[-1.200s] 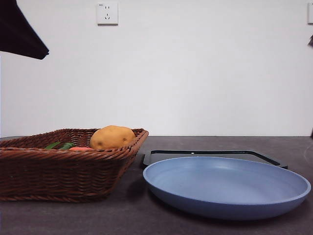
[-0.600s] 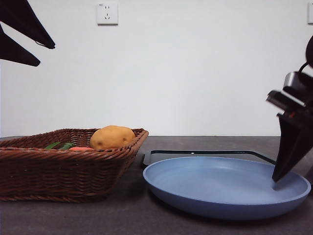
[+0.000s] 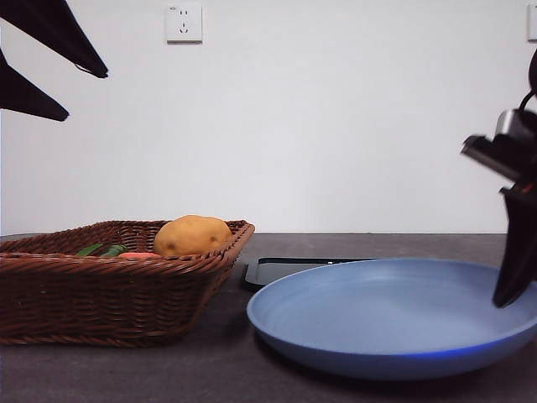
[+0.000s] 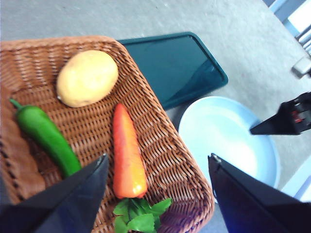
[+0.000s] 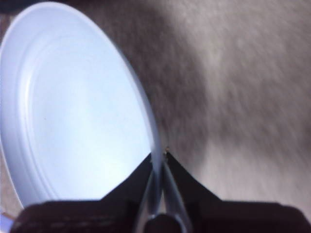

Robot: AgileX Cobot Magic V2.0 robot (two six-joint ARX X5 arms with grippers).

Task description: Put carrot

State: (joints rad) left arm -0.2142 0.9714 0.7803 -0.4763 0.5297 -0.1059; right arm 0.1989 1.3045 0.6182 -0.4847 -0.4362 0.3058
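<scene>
The left gripper [image 4: 155,165] hangs high above the wicker basket [image 3: 101,294], its 2 black jaws spread wide apart and holding nothing; in the front view it shows as 2 dark tips at the upper corner over the basket. Inside the basket lies the carrot [image 4: 128,153], its green leaves toward the basket's near corner and its narrow tip pointing at the potato [image 4: 87,77]; a green pepper [image 4: 46,137] lies beside the carrot, apart from it. In the front view only a sliver of the carrot [image 3: 137,254] shows over the rim, next to the potato [image 3: 193,236]. The basket stands on a dark grey table [image 3: 126,374] before a plain white wall with 1 socket [image 3: 184,23]. Beyond the basket's far side a dark tray [image 4: 170,65] lies flat. Next to the basket sits the blue plate [image 3: 369,315], tilted, its far-from-basket edge raised off the table. The right gripper [image 5: 159,156] is pinched on that rim, 1 jaw on each side of it.
</scene>
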